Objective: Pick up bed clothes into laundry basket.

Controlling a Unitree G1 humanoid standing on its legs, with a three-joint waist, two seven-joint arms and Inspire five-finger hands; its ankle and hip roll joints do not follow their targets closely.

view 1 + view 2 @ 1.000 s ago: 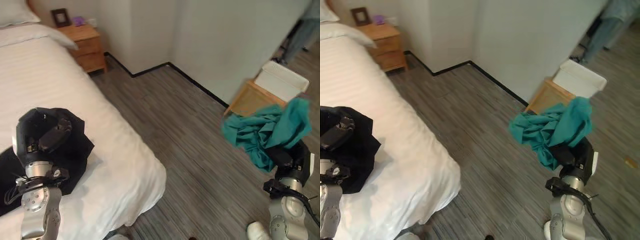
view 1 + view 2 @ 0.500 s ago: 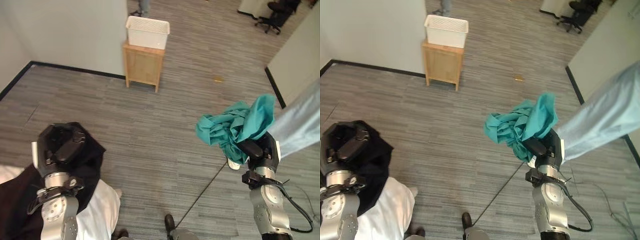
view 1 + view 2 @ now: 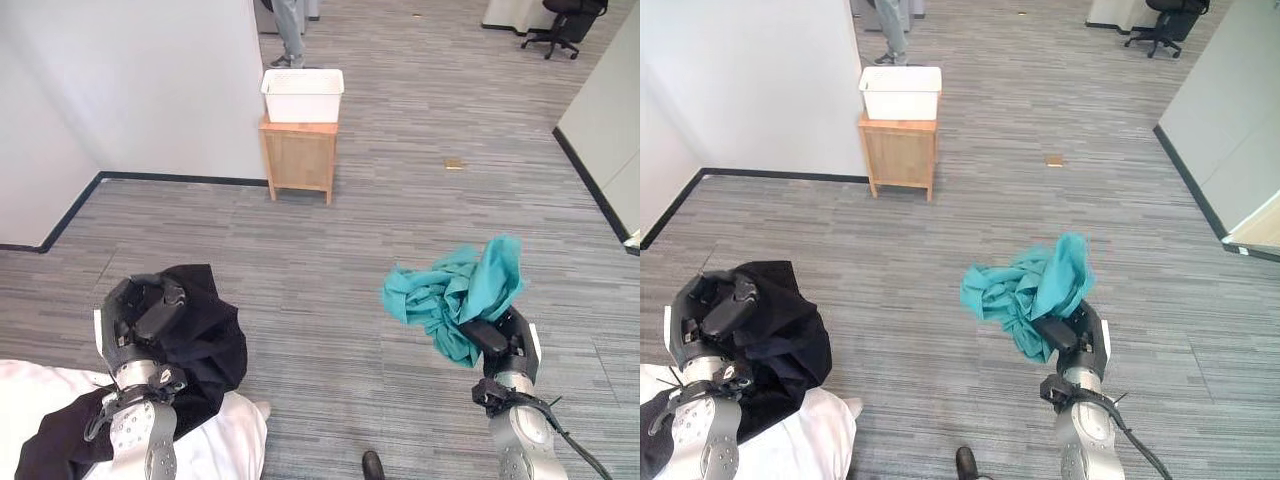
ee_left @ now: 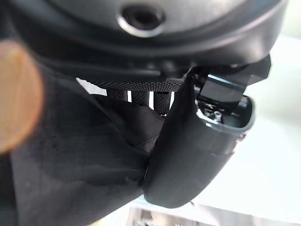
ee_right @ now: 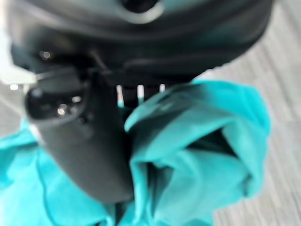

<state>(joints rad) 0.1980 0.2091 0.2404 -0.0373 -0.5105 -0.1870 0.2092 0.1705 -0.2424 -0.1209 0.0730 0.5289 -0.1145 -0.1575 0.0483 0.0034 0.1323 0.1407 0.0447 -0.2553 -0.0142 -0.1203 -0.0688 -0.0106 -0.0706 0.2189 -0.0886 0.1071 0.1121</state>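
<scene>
My left hand (image 3: pixel 138 322) is shut on a black garment (image 3: pixel 205 340) that hangs from it down over the corner of the white bed (image 3: pixel 230 445); the left wrist view shows the thumb (image 4: pixel 197 141) pressed against the black cloth (image 4: pixel 80 155). My right hand (image 3: pixel 497 345) is held up at the lower right, shut on a bunched teal garment (image 3: pixel 450 300) above the floor; its thumb (image 5: pixel 80 141) clamps the teal cloth (image 5: pixel 188 155). A white laundry basket (image 3: pixel 302 95) sits on a small wooden table (image 3: pixel 299 155) far ahead by the wall.
A white wall (image 3: pixel 130 90) with a black skirting stands on the left. A person's legs (image 3: pixel 290 30) show behind the basket. An office chair (image 3: pixel 560 15) is at the far right, and a wall panel (image 3: pixel 605 110) on the right. Grey plank floor lies between me and the basket.
The camera has swung, so the basket and table now sit further left and nearer the centre. Both hands still hold their garments. The light-blue trouser leg at the right is gone from sight.
</scene>
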